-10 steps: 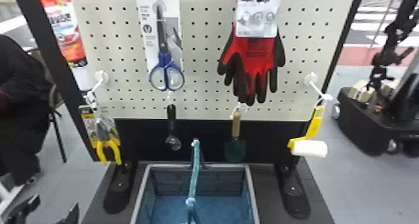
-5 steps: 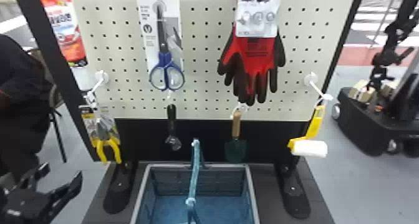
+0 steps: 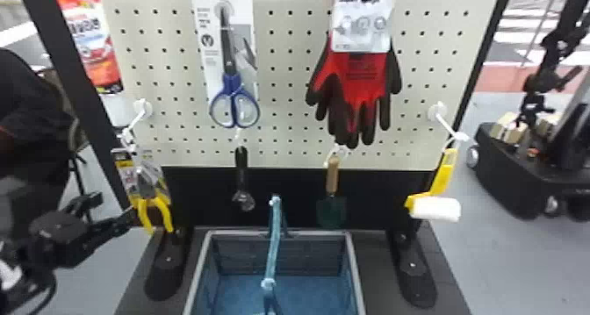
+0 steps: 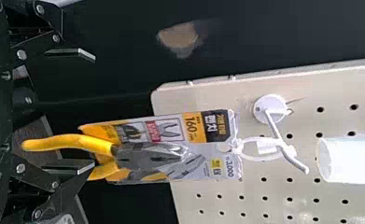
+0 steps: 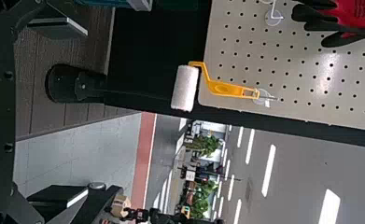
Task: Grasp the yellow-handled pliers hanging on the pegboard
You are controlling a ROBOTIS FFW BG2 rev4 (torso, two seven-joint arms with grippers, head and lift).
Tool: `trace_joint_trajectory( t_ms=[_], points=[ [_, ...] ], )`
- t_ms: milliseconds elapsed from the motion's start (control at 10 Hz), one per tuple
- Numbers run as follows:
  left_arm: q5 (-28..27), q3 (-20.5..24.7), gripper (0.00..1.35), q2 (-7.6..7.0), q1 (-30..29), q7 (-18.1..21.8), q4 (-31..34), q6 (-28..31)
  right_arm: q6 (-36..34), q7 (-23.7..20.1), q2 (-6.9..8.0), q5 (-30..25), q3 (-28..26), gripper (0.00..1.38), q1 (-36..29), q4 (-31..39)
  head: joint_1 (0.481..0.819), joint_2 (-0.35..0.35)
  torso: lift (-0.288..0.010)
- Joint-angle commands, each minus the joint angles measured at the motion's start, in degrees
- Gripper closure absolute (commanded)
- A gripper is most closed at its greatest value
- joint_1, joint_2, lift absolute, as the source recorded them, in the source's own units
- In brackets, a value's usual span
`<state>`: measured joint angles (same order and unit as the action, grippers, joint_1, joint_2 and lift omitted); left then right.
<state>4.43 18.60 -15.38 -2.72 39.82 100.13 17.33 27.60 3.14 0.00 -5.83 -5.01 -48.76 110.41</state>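
The cream perforated pegboard stands upright. The black left gripper is released, with its fingers spread, still short of the yellow-handled pliers. These hang in their card from a white hook at the board's lower left corner. The right gripper is also released.

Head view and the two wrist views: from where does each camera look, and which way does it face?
Head view: from the robot's head, forward and down at the pegboard and blue basket; left gripper at lower left.
Left wrist view: from the left wrist, facing the hanging yellow-handled pliers; its own open fingers show.
Right wrist view: from the right wrist, facing the paint roller at the pegboard's edge; right gripper open.
Shared: the pliers in head and left wrist views.
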Motion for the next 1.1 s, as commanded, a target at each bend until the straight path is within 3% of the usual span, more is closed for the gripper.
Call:
trace_joint_trajectory(
  t_ms=[0,200,300,400,500,600,700,1000],
  points=[
    [0.84,-2.43,0.47,-2.28,5.89,3.77,-4.71,3.23,0.00,-0.59,0.05,-0.23,0.00,0.12,0.38,-0.37,0.549,0.000,-0.100],
    [0.23,-5.50,0.47,-3.34,11.05,11.24,-8.51,7.19,0.00,-1.65,0.05,-0.32,0.00,0.12,0.87,-1.07,0.549,0.000,-0.100],
    [1.55,-5.86,0.47,-2.81,12.41,13.53,-11.18,7.28,0.00,-2.09,0.05,-0.41,-0.09,0.12,0.99,-1.49,0.549,0.000,-0.100],
    [-1.18,-5.94,0.53,-2.37,13.27,15.20,-11.18,7.54,0.00,-2.18,0.05,-0.41,-0.09,0.12,0.74,-1.63,0.549,0.000,-0.100],
    [-1.35,-6.12,0.74,-2.37,13.76,15.90,-11.18,7.63,0.00,-2.18,0.05,-0.50,-0.09,0.12,0.74,-1.63,0.549,0.000,-0.100],
    [-1.44,-5.94,1.13,-2.37,14.01,16.08,-11.18,7.45,0.00,-2.18,0.05,-0.41,-0.09,0.12,0.74,-1.77,0.549,0.000,-0.100],
    [-1.27,-5.42,1.21,-2.20,13.76,15.99,-11.04,6.13,0.00,-2.26,0.05,-0.41,-0.09,0.12,0.74,-1.91,0.549,0.000,-0.100],
    [-1.00,-4.54,1.22,-1.41,13.02,15.99,-10.76,4.99,0.00,-2.26,0.05,-0.41,-0.09,0.12,0.74,-2.05,0.549,0.000,-0.100]
  ],
)
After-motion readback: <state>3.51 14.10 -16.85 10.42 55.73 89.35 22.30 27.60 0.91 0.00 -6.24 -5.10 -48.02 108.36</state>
